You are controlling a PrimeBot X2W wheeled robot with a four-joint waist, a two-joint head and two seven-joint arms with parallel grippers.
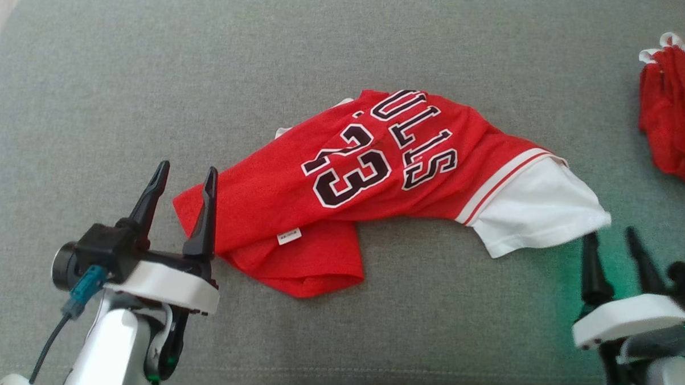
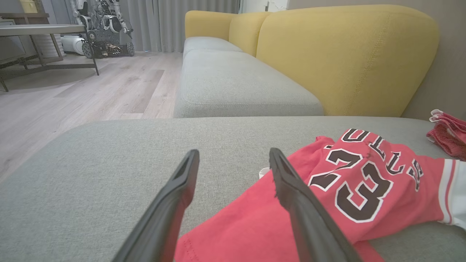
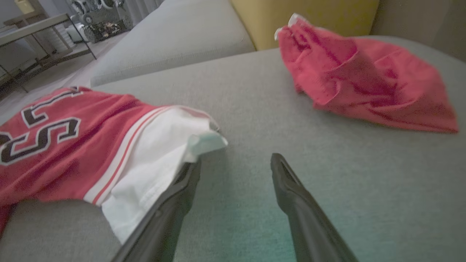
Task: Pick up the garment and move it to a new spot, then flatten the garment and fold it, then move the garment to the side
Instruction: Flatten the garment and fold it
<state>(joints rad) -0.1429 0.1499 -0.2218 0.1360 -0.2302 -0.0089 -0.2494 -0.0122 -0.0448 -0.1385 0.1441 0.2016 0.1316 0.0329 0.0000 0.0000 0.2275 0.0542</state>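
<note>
Head view: a red basketball jersey (image 1: 274,196) lies crumpled across the middle of a grey cushion (image 1: 153,66). It bears the number 23 and black-and-white lettering. A white sleeve section (image 1: 535,216) trails toward the right of the frame. A small white label (image 1: 289,235) shows near the lower hem. The left gripper (image 1: 187,167) stands at lower left with its jaws spread and nothing between them. One of its fingers overlaps the jersey's left edge; contact cannot be confirmed. The right gripper (image 1: 609,232) stands at lower right with its jaws apart and empty, just beside the white sleeve's lower corner. A second red garment (image 1: 678,113) lies bunched at the upper right edge, well apart from the jersey.

Left wrist view: both fingers rise from the bottom edge, spread wide. The jersey occupies the lower right, partly behind one finger. A yellow sofa backrest (image 2: 346,54) fills the upper right. A wood floor (image 2: 72,94) and a table (image 2: 36,29) show at upper left.

Right wrist view: the fingers stand apart, grasping nothing. The tip of the finger on the left of the frame meets the white sleeve's edge. The second red garment sits at upper right.
</note>
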